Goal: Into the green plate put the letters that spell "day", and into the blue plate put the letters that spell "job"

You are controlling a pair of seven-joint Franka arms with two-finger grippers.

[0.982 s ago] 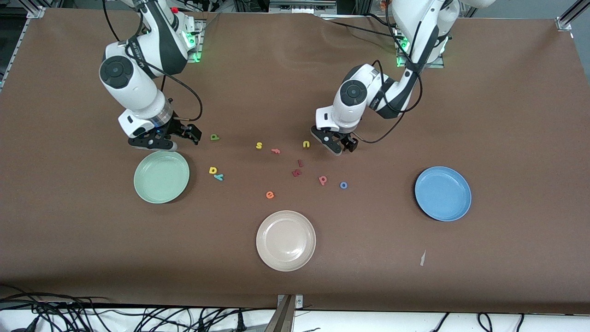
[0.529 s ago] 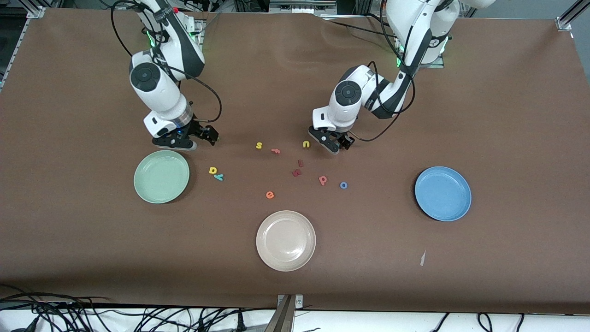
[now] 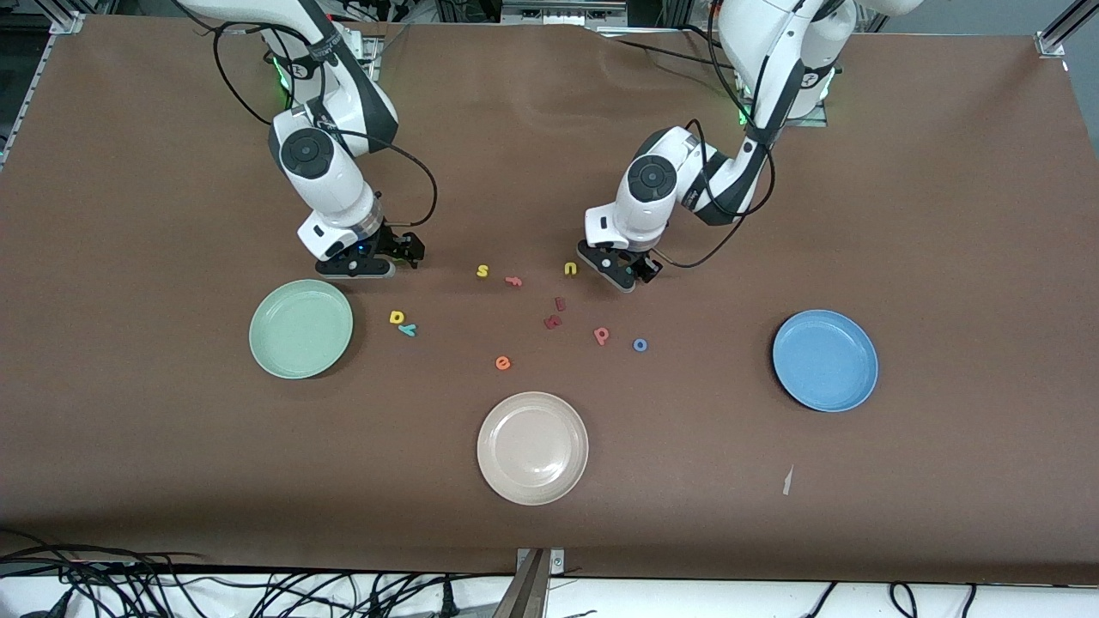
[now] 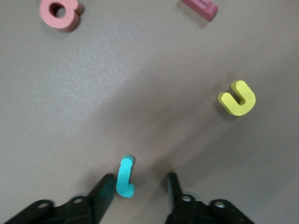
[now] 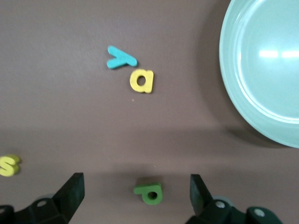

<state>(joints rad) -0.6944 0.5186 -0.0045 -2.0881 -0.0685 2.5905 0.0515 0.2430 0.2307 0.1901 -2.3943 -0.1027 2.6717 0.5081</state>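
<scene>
In the left wrist view the teal "j" (image 4: 124, 177) lies on the table between the fingers of my left gripper (image 4: 138, 179). One finger is right beside it and the other stands apart, so the gripper is open. My right gripper (image 5: 135, 184) is wide open and straddles the dark green "p" (image 5: 149, 192). The yellow "d" (image 3: 397, 318) and teal "y" (image 3: 409, 330) lie together beside the green plate (image 3: 300, 329). The salmon "b" (image 3: 602, 335) and blue "o" (image 3: 640, 345) lie toward the blue plate (image 3: 825, 360). Both plates hold nothing.
A beige plate (image 3: 532, 447) sits nearest the front camera. Loose letters lie mid-table: a yellow "s" (image 3: 482, 271), an orange "f" (image 3: 513, 280), a yellow "u" (image 3: 570, 269), two dark red letters (image 3: 552, 322) and an orange "e" (image 3: 503, 363).
My right arm has moved from beside the green plate toward the table's middle and now stands over the green "p". My left gripper's fingers have drawn closer together around the "j".
</scene>
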